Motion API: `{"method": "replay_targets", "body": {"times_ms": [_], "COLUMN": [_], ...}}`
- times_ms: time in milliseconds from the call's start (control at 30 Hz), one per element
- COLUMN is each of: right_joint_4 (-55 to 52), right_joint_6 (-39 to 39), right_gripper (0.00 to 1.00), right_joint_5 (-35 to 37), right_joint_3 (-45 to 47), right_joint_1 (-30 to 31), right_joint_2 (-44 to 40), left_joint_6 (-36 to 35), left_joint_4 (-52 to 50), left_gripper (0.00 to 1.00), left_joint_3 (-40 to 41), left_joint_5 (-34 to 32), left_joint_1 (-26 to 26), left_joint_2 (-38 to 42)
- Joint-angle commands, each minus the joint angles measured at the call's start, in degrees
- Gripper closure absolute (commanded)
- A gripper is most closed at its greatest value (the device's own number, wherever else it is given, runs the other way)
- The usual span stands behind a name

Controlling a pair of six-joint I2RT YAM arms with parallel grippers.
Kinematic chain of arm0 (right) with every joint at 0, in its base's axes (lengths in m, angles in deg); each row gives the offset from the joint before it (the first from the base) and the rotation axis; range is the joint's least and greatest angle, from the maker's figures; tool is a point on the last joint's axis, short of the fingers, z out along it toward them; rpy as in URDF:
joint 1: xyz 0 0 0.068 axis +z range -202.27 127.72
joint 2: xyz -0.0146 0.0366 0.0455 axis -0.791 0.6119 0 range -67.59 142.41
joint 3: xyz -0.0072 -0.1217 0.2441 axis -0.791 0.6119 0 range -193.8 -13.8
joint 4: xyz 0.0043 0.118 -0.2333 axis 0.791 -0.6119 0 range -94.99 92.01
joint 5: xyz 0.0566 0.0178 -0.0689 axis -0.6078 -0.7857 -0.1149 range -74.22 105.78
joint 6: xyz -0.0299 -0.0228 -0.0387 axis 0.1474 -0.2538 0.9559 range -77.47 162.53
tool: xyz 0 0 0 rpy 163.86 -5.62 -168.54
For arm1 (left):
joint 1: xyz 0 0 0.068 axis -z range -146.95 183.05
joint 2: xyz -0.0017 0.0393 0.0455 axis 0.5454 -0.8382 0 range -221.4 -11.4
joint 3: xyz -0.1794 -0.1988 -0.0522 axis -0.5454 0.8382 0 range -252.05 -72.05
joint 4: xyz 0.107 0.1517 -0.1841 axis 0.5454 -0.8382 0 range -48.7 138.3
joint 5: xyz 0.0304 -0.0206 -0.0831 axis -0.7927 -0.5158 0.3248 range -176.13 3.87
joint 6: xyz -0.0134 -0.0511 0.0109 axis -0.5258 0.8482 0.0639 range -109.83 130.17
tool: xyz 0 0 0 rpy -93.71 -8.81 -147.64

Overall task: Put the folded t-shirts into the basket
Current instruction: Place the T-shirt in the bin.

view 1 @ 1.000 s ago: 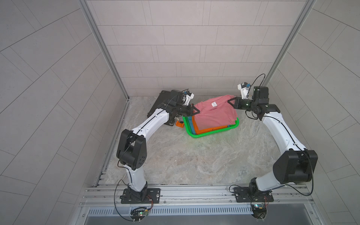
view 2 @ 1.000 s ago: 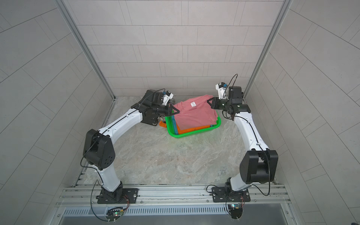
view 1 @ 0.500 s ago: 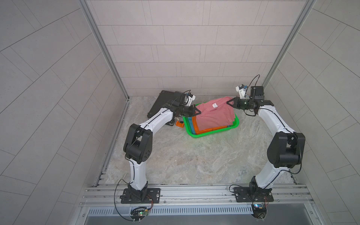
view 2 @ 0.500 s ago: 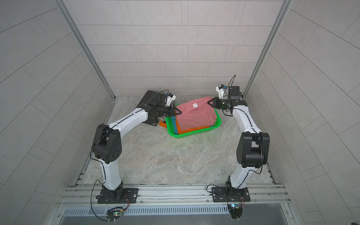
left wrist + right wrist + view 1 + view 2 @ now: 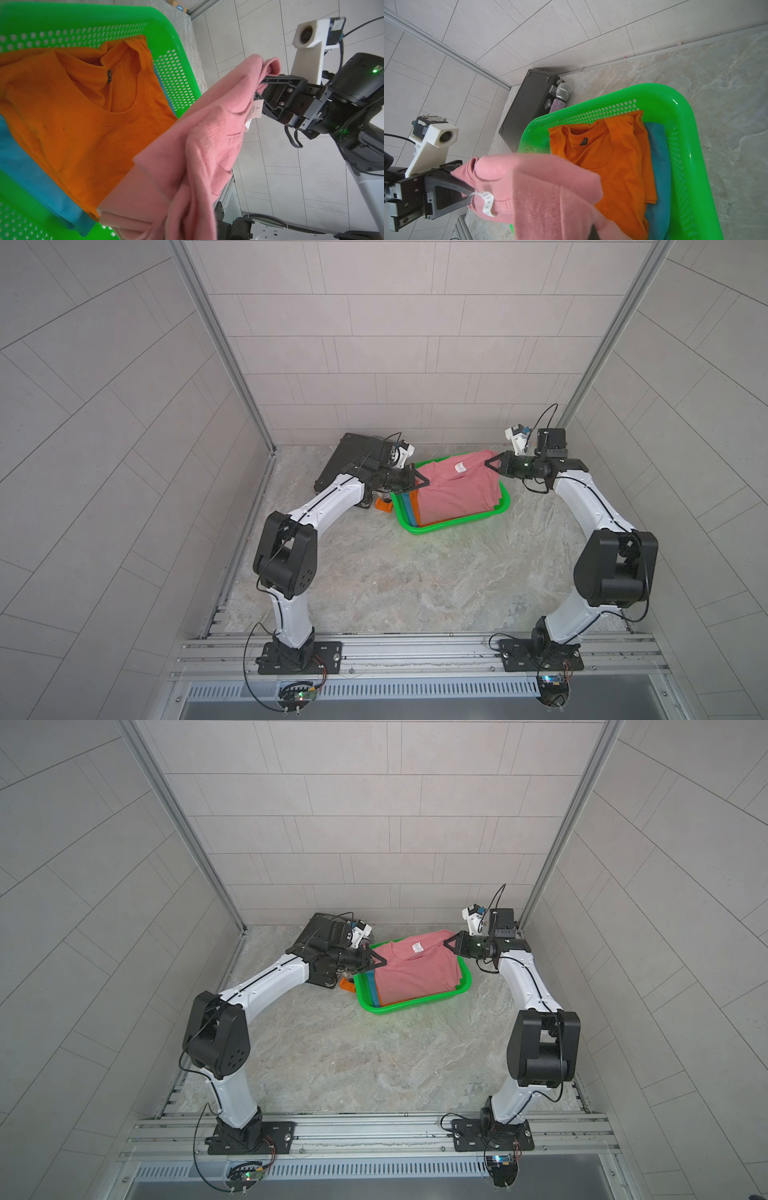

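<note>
In both top views the pink t-shirt (image 5: 453, 489) spans the green basket (image 5: 457, 522), which sits on the counter (image 5: 415, 572) near the back wall. The left fingers (image 5: 424, 481) and the right fingers (image 5: 488, 463) each hold a far corner, at the collar end. The near end of the shirt appears to rest on the stack below. Holding two corners apart likely keeps the fold flat, so it can settle squarely on the others. A black case (image 5: 349, 456) and a small orange block (image 5: 383, 506) lie just beside the basket on the left arm's side.

The left wrist view shows the orange t-shirt (image 5: 83, 124) lying flat inside the basket, on top of the blue t-shirt (image 5: 31, 176), whose edge peeks out along one side. Opposite, the right fingers are pressed nearly together, pinching a bunched corner of pink cloth near its white label. This arm's own fingers are hidden under pink fabric.

The right wrist view shows the left fingers pinching the other pink corner, with only a thin fold between them. A microphone (image 5: 562, 93) leans against the case beyond the basket. Only lowering the far end and the release seem left.
</note>
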Motion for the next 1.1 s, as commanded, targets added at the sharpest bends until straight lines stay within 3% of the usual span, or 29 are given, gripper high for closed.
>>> {"method": "replay_targets", "body": {"times_ms": [0, 300, 700, 1067], "right_joint_4": [1.0, 1.9, 1.0, -1.7], "right_joint_6": [-0.4, 0.6, 2.1, 2.0], "right_gripper": [1.0, 1.0, 1.0, 1.0], "right_joint_5": [-0.4, 0.2, 1.9, 0.5], "right_joint_3": [-0.1, 2.1, -0.6, -3.3], "right_joint_1": [-0.4, -0.3, -0.3, -0.3], "right_joint_2": [-0.1, 3.2, 7.8, 4.8], "left_joint_6": [3.1, 1.7, -5.0, -0.3], "left_joint_4": [-0.9, -1.5, -8.1, -9.8], "left_gripper": [1.0, 1.0, 1.0, 1.0], "left_joint_3": [2.8, 5.9, -1.0, 0.6], "left_joint_5": [-0.1, -3.1, -7.3, -5.2], "left_joint_1": [0.1, 0.2, -0.7, -0.4], "left_joint_2": [1.6, 0.0, -4.8, 1.0]}}
